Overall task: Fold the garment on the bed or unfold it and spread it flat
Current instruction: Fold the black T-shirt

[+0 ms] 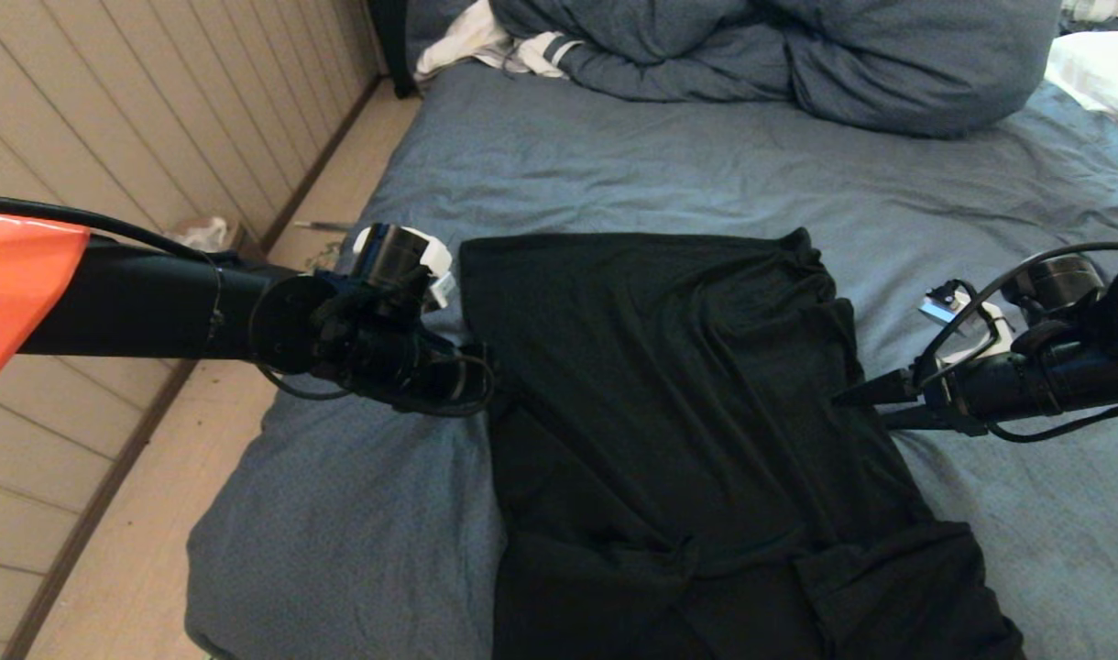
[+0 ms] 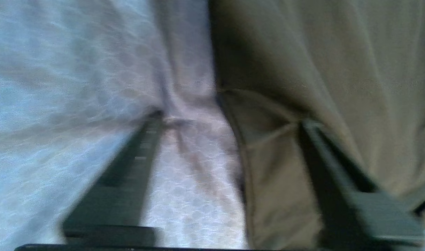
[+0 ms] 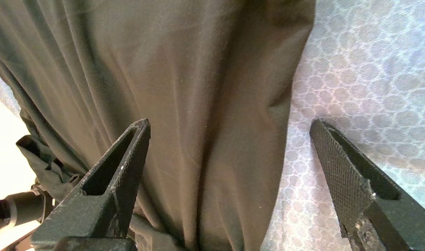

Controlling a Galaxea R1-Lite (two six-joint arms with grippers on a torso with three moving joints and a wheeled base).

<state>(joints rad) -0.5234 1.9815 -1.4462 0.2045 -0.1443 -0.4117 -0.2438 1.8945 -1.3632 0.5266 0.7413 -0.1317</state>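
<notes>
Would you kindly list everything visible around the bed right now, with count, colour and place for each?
T-shirt: one, black, lying on the near middle of the bed.
Bed: one, blue-grey, filling most of the head view.
Duvet: one, blue-grey, bunched at the far end.
Striped cloth: one, white with dark stripes, far left beside the duvet.
Pillow: one, white, far right corner.
Floor: light wood, left of the bed.
Wall: pale panelled, far left.
Left gripper: one, black, open at the shirt's left edge.
Right gripper: one, black, open at the shirt's right edge.

The left gripper (image 2: 230, 120) fingers (image 2: 129, 174) straddle the garment (image 2: 338, 69) edge on the bed (image 2: 59, 69).
</notes>
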